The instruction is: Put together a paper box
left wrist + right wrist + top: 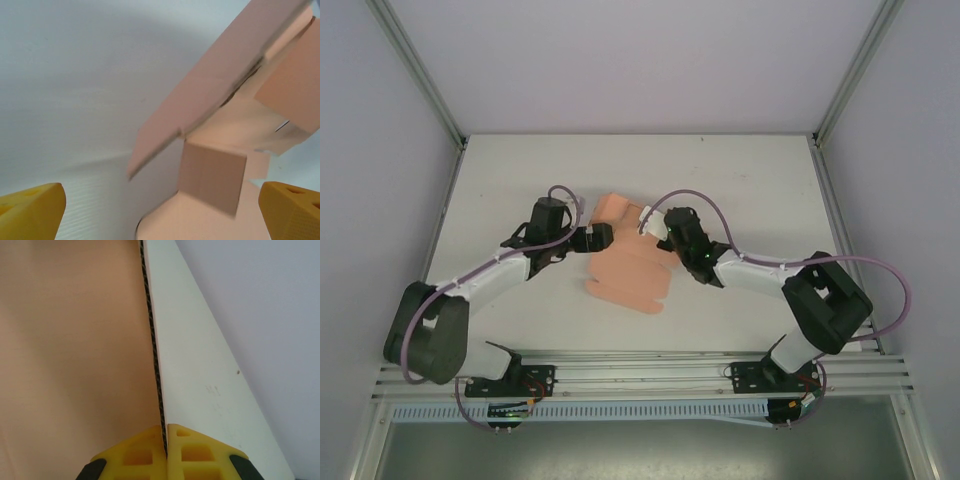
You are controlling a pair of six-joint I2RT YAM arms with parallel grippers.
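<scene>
**Top external:** The paper box [625,272], a die-cut sheet of thin salmon card, lies mid-counter [740,180] with its long axis running far to near. The left jaws sit just beside its left edge and the right jaws at its right edge, both at the far half.

**Left wrist:** The yellow fingertips [31,210] stand wide apart and empty. A raised panel and a small folded flap lie straight ahead, so this arm is probably the one free to fold.

**Right wrist:** The moulded yellow fingertips [132,457] are together, clamped on the card's thin edge. The card face is matte and smooth.
</scene>
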